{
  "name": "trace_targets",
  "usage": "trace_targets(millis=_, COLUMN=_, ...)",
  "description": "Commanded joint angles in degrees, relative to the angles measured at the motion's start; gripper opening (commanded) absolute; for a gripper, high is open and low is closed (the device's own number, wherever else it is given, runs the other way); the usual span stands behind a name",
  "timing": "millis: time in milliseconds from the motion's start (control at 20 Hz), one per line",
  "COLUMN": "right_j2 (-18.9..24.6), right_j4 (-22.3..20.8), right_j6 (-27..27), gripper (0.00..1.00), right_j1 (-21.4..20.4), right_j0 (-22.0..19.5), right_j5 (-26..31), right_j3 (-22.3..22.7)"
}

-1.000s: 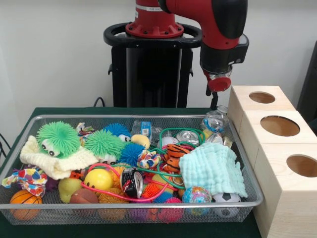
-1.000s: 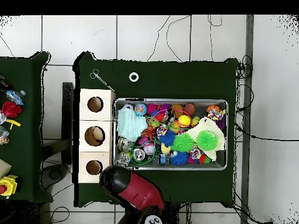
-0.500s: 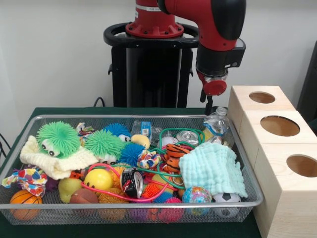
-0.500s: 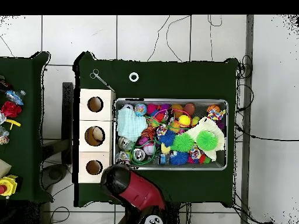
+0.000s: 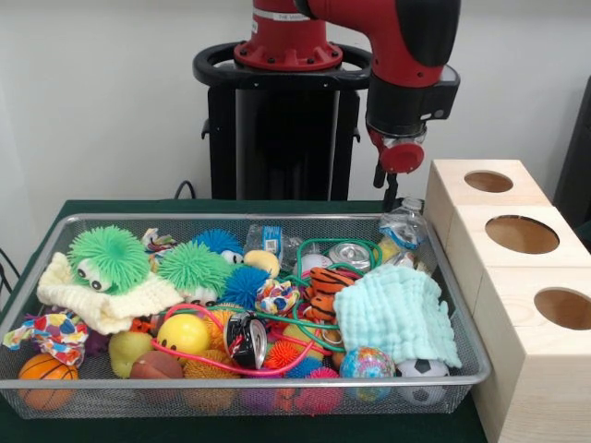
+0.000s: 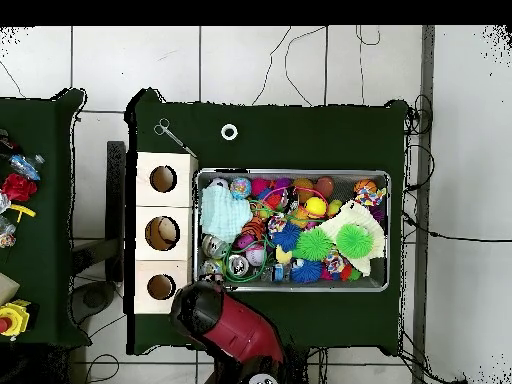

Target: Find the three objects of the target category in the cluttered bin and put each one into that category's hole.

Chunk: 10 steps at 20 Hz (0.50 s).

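So the arm [image 5: 406, 55] was at the picking stage. The gripper [image 5: 390, 196] hung over the far right corner of the bin [image 5: 277, 388], right above a crumpled clear plastic bottle [image 5: 401, 226]. My guess is that the bottle was the target. Couldn't tell if the fingers were open or closed, though two dark fingers showed under the red wrist; from overhead the arm covered it all.

The bin sat in the middle of the green table [image 6: 300, 130], jammed full. The three wooden boxes [image 5: 517, 277] with round holes ran along its right side in the front view, touching or nearly so.

Next move, as I read it: come straight down on the bottle, grab it, lift clear of the rim, then swing over to a hole — which hole, I couldn't say.

What was in the way:
- a can [image 5: 349, 254] just beside the bottle, looped by a green cord [image 5: 323, 245]
- a mint cloth [image 5: 397, 314] draped over things on that side
- the bin's wire wall tight against the bottle, so little room for fingers

The rest was fuzzy green toys [image 5: 111, 257], a yellow ball [image 5: 183, 334] and a small basketball [image 5: 44, 374] — all well away from the gripper.
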Motion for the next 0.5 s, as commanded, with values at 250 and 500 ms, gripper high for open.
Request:
trace_targets(millis=250, right_j2=-6.2, right_j4=-2.1, right_j6=11.3, gripper=1.0, right_j1=-4.3, right_j0=4.1, right_j5=13.6, right_j3=-7.0)
trace_targets(millis=500, right_j2=-5.6, right_j4=-0.4, right_j6=11.0, gripper=1.0, right_j1=-2.3, right_j0=4.2, right_j5=11.3, right_j3=-7.4)
